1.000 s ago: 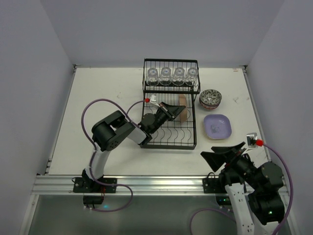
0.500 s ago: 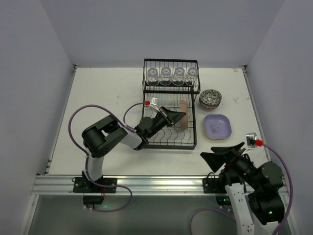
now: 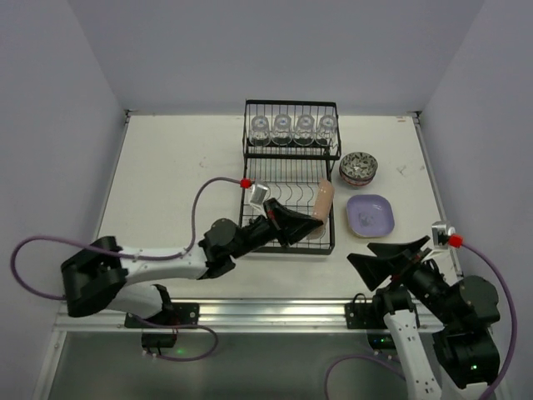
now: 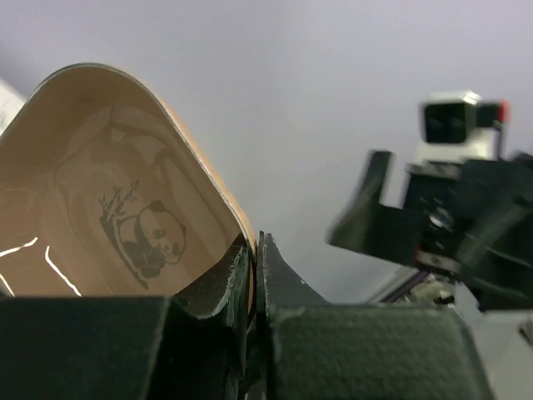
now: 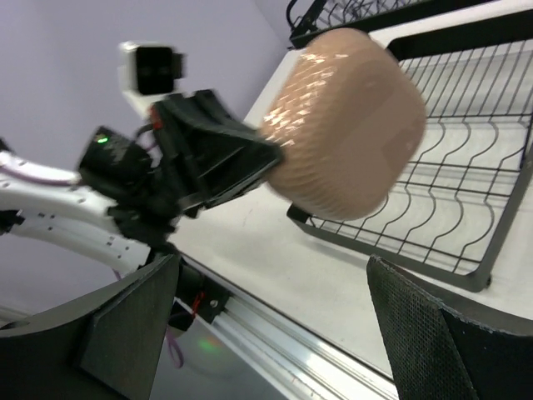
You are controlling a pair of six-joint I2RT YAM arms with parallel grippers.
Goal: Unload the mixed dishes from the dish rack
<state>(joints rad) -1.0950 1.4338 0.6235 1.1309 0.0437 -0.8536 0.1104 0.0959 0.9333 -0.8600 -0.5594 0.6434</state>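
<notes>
Top view: brown plate (image 3: 321, 207) pinched at rim by left gripper (image 3: 293, 227), held tilted over dish rack (image 3: 291, 102) lower tier.
Left wrist: plate rim clamped between fingers (image 4: 287, 287).
Right wrist: right gripper (image 5: 275, 327) spread wide, near table edge.

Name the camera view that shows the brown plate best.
Right wrist: the brown plate shows nearly its whole underside, blurred, pinched at its edge by the left gripper, with the dish rack behind it. Left wrist shows part of its inner face, with a panda picture, behind the fingers. Top external shows it small and nearly edge-on.
</notes>
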